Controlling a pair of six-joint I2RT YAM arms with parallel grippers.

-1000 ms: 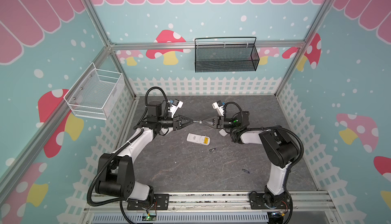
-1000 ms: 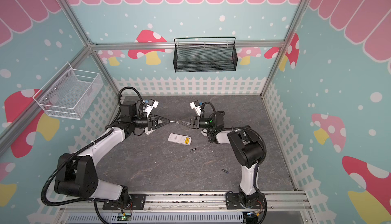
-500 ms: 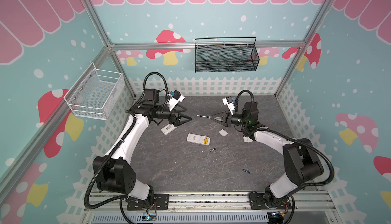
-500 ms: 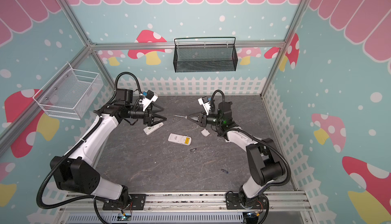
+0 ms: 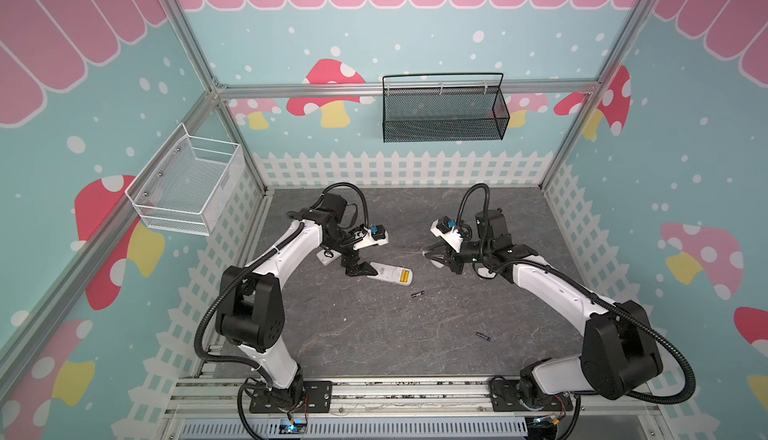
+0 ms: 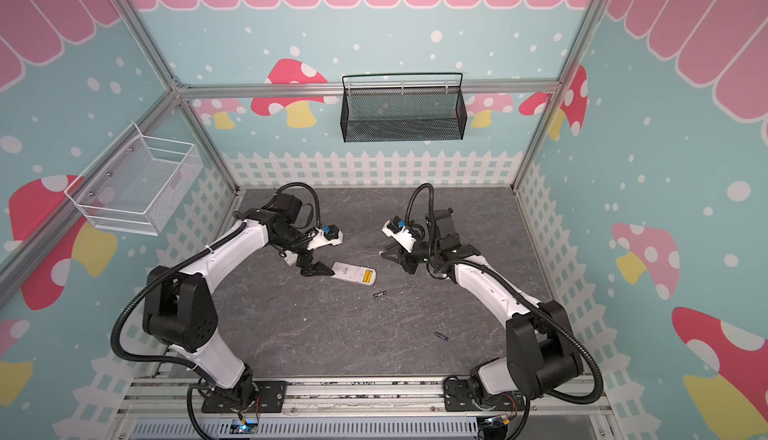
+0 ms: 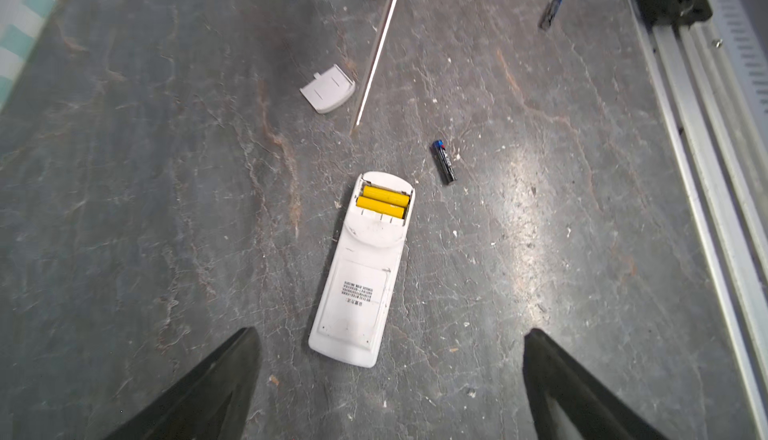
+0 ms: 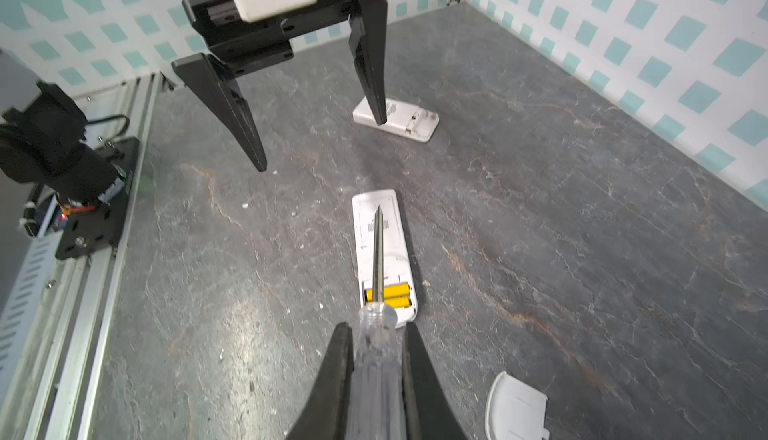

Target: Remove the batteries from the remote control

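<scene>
A white remote control (image 7: 361,267) lies back-up on the grey floor (image 5: 374,334), its compartment open with two yellow batteries (image 7: 384,203) inside; both top views show it (image 5: 390,273) (image 6: 354,272). Two dark batteries lie loose, one beside the remote (image 7: 444,161) (image 5: 417,293), one farther off (image 7: 550,12) (image 5: 483,336). My left gripper (image 7: 390,332) (image 5: 360,271) hangs open and empty over the remote's plain end. My right gripper (image 8: 376,328) (image 5: 432,255) is shut on a clear-handled screwdriver (image 8: 374,359), whose shaft points along the remote (image 8: 395,242).
A second white remote (image 8: 405,120) (image 5: 325,257) lies behind the left gripper. A small white cover (image 7: 328,89) (image 8: 515,409) rests near the right gripper. Wire baskets hang on the left wall (image 5: 187,188) and back wall (image 5: 442,113). A metal rail (image 5: 374,392) runs along the front.
The grippers met over the remote and then parted. The left one swung back, came down at the remote's end and opened wide. The right one drew back rightward with the screwdriver.
</scene>
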